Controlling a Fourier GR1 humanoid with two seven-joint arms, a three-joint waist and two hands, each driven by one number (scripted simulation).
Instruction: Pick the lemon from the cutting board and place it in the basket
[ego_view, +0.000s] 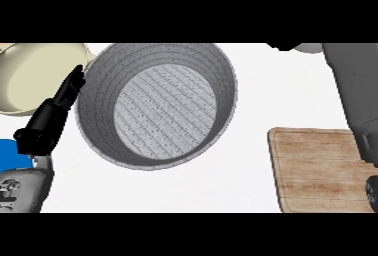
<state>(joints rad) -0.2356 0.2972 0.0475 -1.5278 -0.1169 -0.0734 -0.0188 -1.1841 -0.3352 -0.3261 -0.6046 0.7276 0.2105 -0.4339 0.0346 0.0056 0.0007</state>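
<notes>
A steep downward view of a white counter (251, 180). A large grey woven basket (156, 102) fills the middle, tilted so its ribbed floor faces the viewer; nothing lies inside it.

The lemon cannot be seen anywhere. The wooden cutting board (317, 170) at lower right shows bare planks where it is visible, so the fruit is either hidden by the right forearm or carried out of sight.

The main risk, as a judgement: the right arm (354, 95) sits well to the side of the basket, so a release from there would land on the counter or the board, not inside. The basket's tall slanted wall could also be clipped on the way across.

The left hand (55, 107) shows just beside the basket's near wall, on the side away from the board, black fingers straight and pointing up, holding nothing, resting. Behind it sits a cream bowl (33, 75); below it, a patch of a blue object (13, 150) that cannot be identified.

The right forearm comes down the right edge, over the board's far side. Only a dark sliver of the right hand (371, 192) shows at the frame's edge, and its state cannot be told.
</notes>
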